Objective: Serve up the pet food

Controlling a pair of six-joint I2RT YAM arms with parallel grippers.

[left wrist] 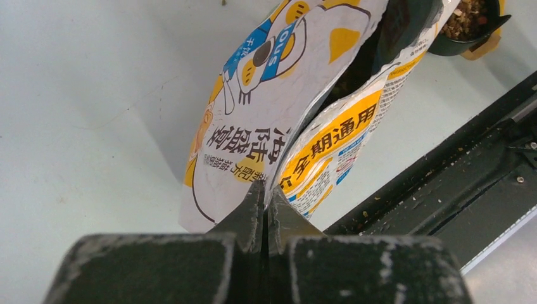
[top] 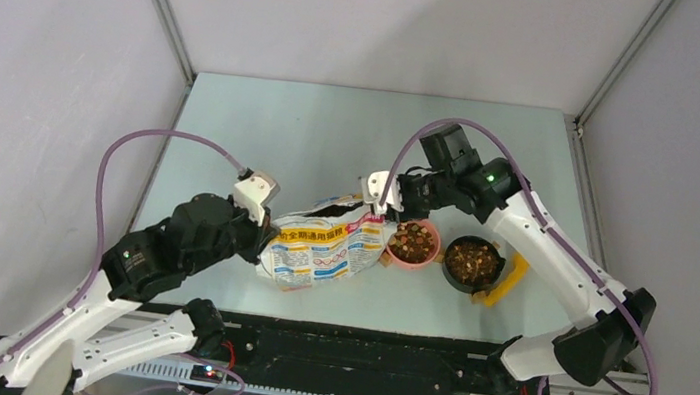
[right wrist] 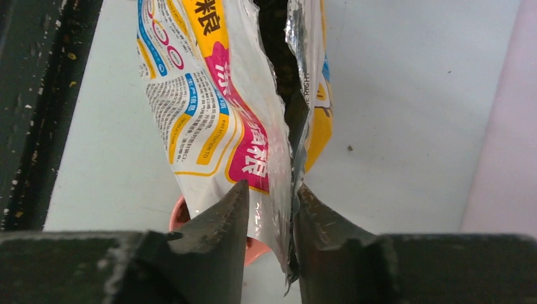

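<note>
The pet food is brown kibble that fills a pink bowl [top: 412, 238] and a black bowl [top: 472, 261]. A glossy white, yellow and pink bag [top: 320, 246] lies tilted between my arms, its torn mouth beside the pink bowl. My left gripper [left wrist: 266, 193] is shut on the bag's [left wrist: 272, 95] top edge. My right gripper [right wrist: 271, 190] straddles the torn top edge of the bag [right wrist: 209, 95] with its jaws parted. The foil edge rests against one finger and stands apart from the other. The pink bowl's rim [right wrist: 177, 218] shows below the bag.
A yellow piece [top: 507, 277] sticks out from under the black bowl [left wrist: 468, 25]. A black rail [top: 357, 350] runs along the table's near edge. Grey walls close in the table on the left, back and right.
</note>
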